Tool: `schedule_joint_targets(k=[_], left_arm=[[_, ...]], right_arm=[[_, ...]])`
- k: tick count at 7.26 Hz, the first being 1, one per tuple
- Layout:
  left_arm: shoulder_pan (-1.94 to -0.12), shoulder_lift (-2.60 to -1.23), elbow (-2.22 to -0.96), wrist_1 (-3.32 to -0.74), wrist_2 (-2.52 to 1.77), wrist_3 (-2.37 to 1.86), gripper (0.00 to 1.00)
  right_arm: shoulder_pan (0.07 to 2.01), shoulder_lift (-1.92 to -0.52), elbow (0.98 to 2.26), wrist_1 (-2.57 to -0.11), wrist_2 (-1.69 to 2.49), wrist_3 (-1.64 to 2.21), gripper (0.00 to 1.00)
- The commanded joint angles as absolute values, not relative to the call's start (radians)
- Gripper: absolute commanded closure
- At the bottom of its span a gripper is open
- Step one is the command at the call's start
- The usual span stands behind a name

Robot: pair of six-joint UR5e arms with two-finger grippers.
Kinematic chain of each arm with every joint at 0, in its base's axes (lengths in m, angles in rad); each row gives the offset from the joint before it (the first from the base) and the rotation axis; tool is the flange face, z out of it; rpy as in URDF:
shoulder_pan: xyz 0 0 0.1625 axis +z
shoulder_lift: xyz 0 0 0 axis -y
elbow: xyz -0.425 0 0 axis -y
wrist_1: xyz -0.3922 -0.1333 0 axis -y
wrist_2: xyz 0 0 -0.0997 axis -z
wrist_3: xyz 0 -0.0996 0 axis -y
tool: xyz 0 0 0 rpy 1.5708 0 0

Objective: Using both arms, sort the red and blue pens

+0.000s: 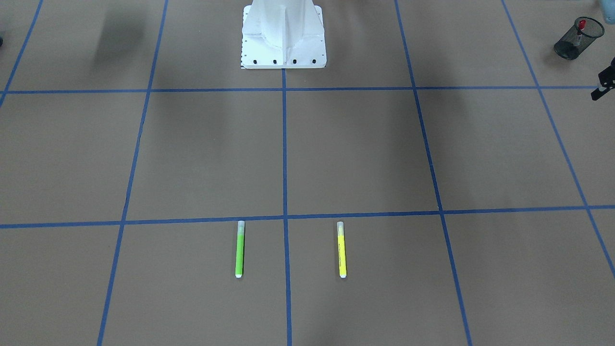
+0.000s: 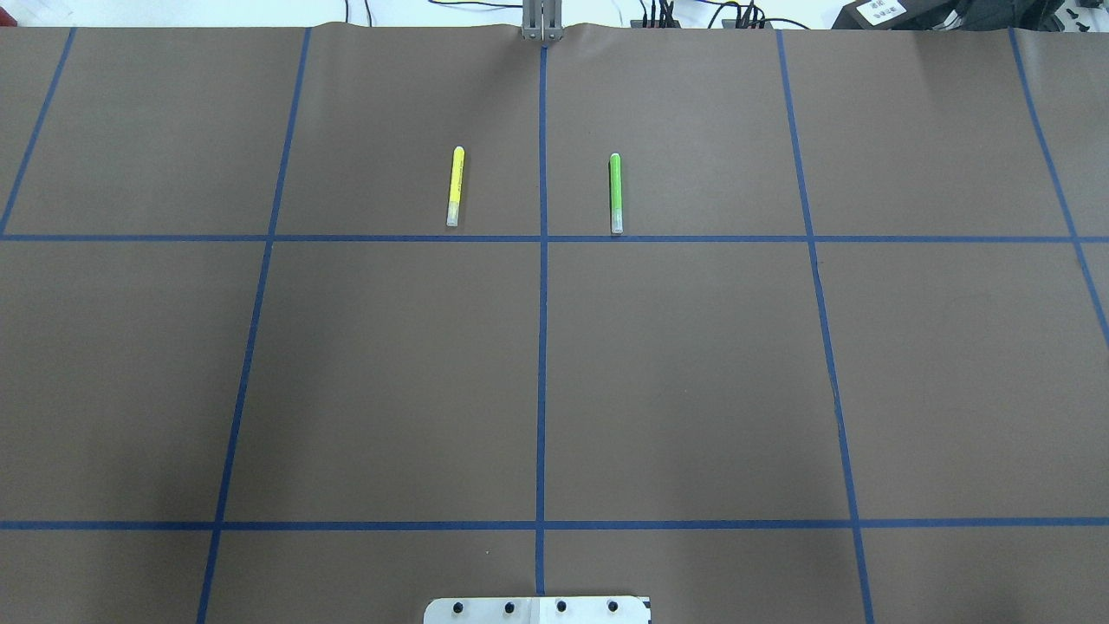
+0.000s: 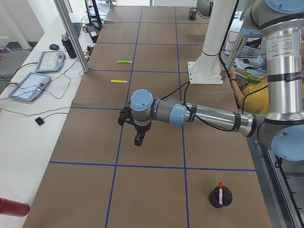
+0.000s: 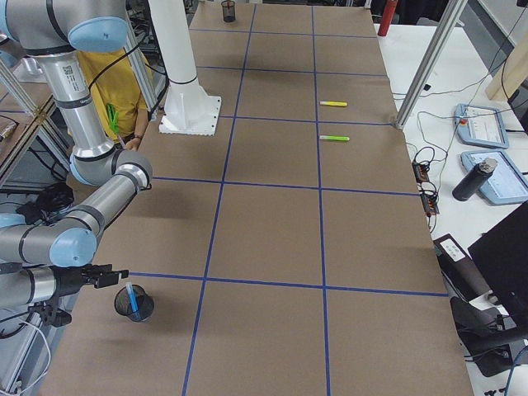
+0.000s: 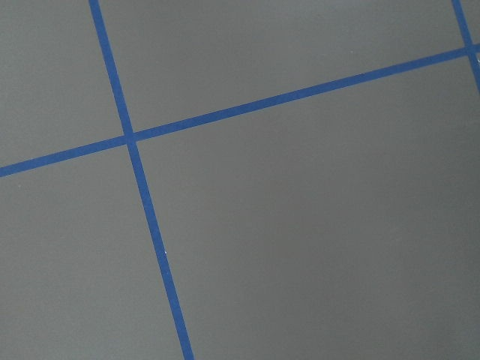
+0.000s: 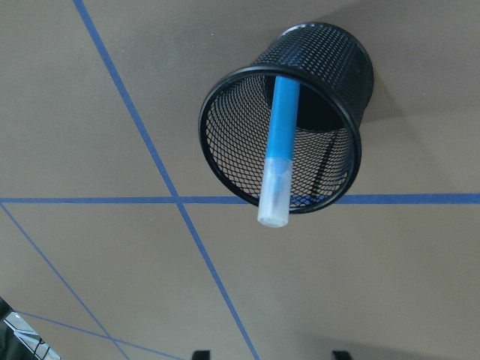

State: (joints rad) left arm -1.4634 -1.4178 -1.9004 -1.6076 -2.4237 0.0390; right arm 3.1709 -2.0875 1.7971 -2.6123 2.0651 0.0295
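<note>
Left claw (image 1: 604, 86) cut off by frame edge, red pen (image 1: 582, 24) mostly hidden inside mesh cup (image 1: 569, 47)

overhead and front views face each other, sharing the green marker (image 1: 239, 250) (mirrored); wrist cameras look down, close.

Worktop (image 5: 315, 240): flat, grey-brown, fills the whole view.
Long tape line (image 5: 300, 94): blue, rising from the left edge to the right edge.
Steep tape line (image 5: 154, 232): blue, top edge to bottom edge, crossing the long one at upper left.
Corner tape line (image 5: 466, 34): blue, short stretch at top right.
</note>
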Motion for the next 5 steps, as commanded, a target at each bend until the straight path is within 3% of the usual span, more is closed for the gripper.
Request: schedule_joint_targets(k=[1,5], left_arm=[[-1.463,-1.417,-1.901,-1.608,-2.425,0.037,0.0],[-1.465,-1.413,-1.896,-1.606,-2.418,0.038,0.0]], right_arm=[[3.156,-2.054,1.801,-2.59,2.065,0.029,0.0],[2.967,-2.019,1.796,-2.316,2.123,0.029,0.0]])
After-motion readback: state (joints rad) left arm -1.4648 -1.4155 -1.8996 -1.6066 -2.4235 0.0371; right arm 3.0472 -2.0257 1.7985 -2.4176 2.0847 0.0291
